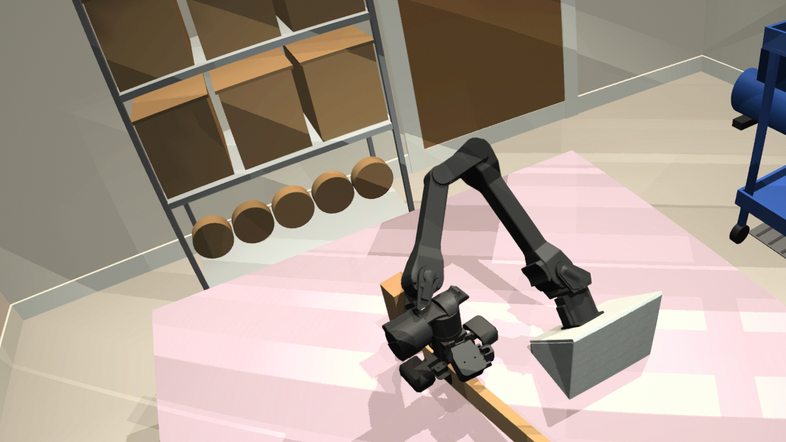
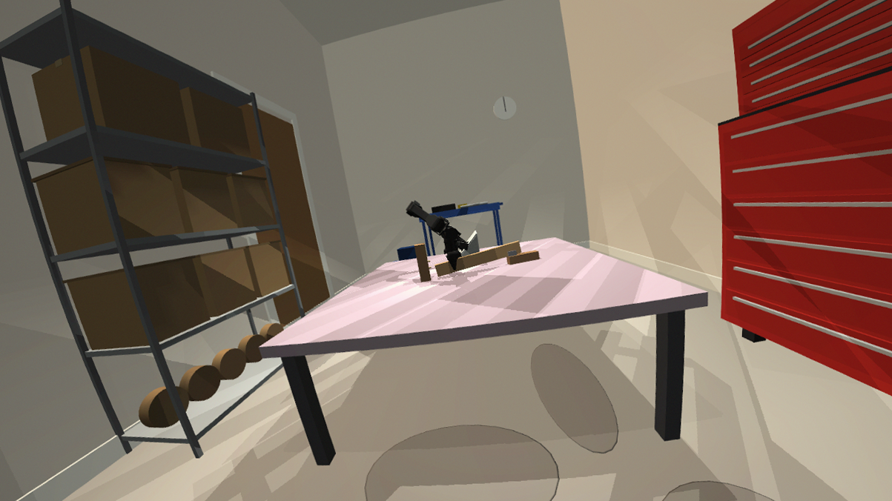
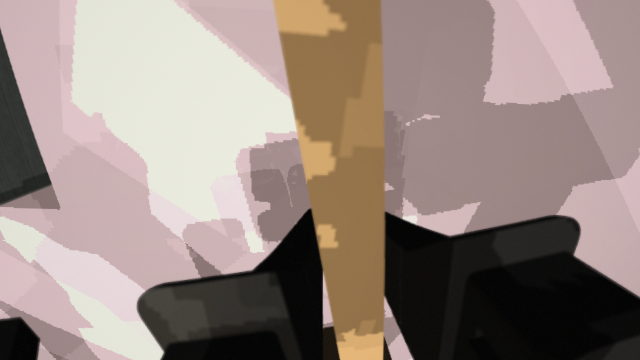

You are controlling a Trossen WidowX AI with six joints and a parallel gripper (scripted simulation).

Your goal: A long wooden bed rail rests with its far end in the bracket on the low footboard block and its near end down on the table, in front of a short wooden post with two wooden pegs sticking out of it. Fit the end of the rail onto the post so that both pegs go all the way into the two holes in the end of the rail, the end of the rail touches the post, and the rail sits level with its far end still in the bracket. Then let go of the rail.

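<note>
End effector (image 1: 446, 369) pinching the wooden rail (image 3: 345, 165) near its end, low over the pink desk (image 1: 247, 352). Just beside the short post (image 1: 393, 296).

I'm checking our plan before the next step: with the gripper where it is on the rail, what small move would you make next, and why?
Probably lift the near end a little. The gripper is shut on the rail, fingers pressing its sides, and in the exterior view the rail slopes down toward the post, so its end likely sits too low for the pegs.
</note>
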